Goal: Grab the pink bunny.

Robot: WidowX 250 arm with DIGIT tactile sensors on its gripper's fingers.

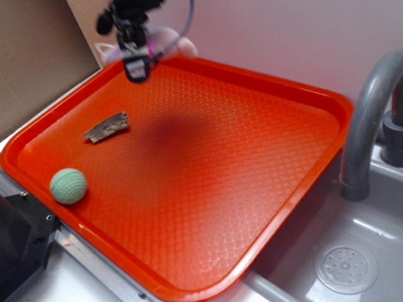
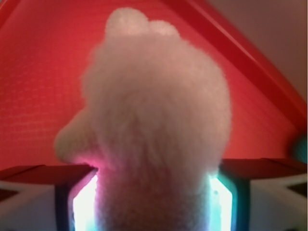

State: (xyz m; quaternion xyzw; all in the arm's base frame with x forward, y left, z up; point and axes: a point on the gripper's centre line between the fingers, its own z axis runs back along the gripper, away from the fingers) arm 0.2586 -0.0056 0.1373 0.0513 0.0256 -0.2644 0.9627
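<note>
Exterior view: the gripper (image 1: 136,68) hangs over the far left corner of the orange tray (image 1: 264,157), the pink bunny (image 1: 169,39) blurred behind it; a green ball (image 1: 68,185) and a wood scrap (image 1: 106,127) lie on the tray.

Wrist view: the pink bunny (image 2: 156,120) fills the frame, pinched between both fingers (image 2: 72,192), which press its sides; its long axis runs away from the camera, rounded end farthest
</note>
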